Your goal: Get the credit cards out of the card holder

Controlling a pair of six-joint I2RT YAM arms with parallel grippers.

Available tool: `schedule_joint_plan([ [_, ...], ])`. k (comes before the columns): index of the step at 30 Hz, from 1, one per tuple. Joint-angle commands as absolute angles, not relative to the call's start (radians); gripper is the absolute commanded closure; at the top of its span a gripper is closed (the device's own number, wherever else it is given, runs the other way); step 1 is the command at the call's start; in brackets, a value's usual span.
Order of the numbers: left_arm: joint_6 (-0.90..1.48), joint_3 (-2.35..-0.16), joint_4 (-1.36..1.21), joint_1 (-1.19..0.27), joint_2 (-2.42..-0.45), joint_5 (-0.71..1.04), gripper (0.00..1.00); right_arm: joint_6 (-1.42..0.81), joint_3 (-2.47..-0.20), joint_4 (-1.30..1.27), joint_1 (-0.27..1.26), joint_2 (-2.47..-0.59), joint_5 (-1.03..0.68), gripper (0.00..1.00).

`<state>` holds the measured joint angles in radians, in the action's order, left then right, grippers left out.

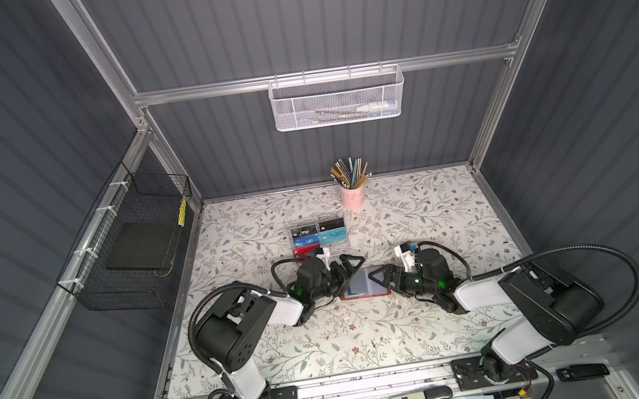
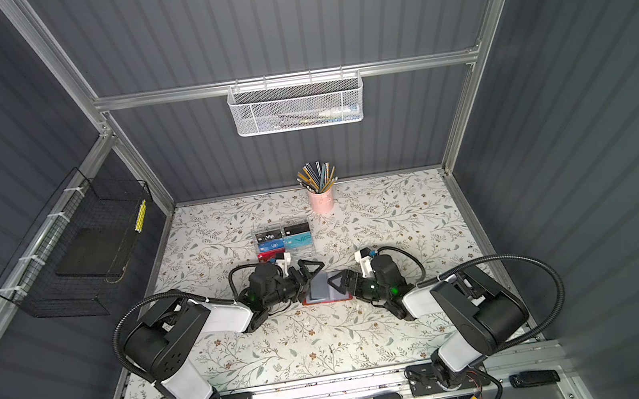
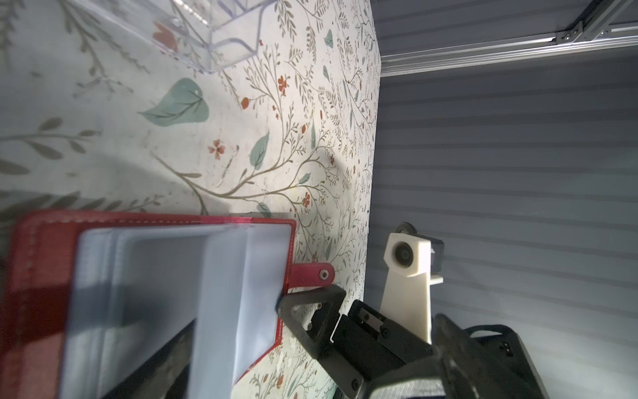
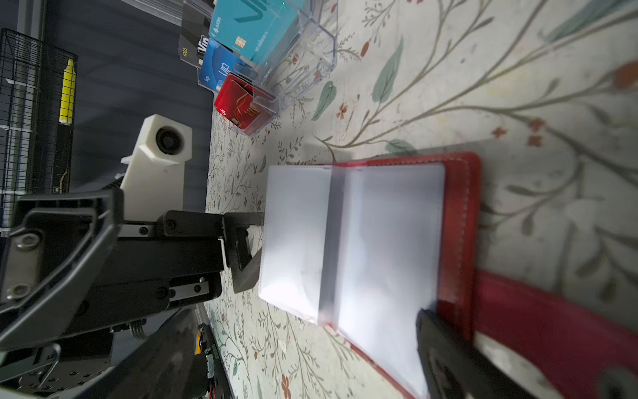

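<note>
Grey ribbed booth, floral worktop (image 1: 328,346). At centre the card holder (image 1: 358,285) lies open flat, red cover down, sleeves (image 4: 379,241) up, snap tab (image 3: 312,274) splayed toward the right arm. The left gripper (image 1: 350,272) and right gripper (image 1: 376,279) flank it low from either side, jaws of both spread wide and grasping nothing. One left tip meets the free sleeve edge and one right tip sits at the tab-side edge; judged: keeping the booklet spread for a page check. Visible sleeves look empty. The cards (image 4: 252,27) stand in the clear box (image 4: 324,55) behind the holder. Lower pages are hidden, so a remaining card cannot be ruled out.
</note>
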<state>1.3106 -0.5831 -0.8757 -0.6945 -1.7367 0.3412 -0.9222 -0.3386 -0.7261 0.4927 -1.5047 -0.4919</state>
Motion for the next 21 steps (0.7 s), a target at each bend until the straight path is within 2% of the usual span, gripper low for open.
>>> schedule_joint_plan([
  [1, 1.304, -0.616, -0.866, -0.708, -1.756, 0.337, 0.00, -0.882, -0.328, -0.624, 0.475, -1.443, -0.470, 0.01],
  [13, 1.304, -0.714, -0.848, -0.764, -1.825, 0.307, 0.00, -0.786, -0.294, -0.243, 0.376, -1.091, -0.351, 0.01],
  [21, 1.327, -0.733, -0.894, -0.776, -1.877, 0.306, 0.00, -0.758, -0.291, -0.115, 0.334, -0.923, -0.347, 0.01],
])
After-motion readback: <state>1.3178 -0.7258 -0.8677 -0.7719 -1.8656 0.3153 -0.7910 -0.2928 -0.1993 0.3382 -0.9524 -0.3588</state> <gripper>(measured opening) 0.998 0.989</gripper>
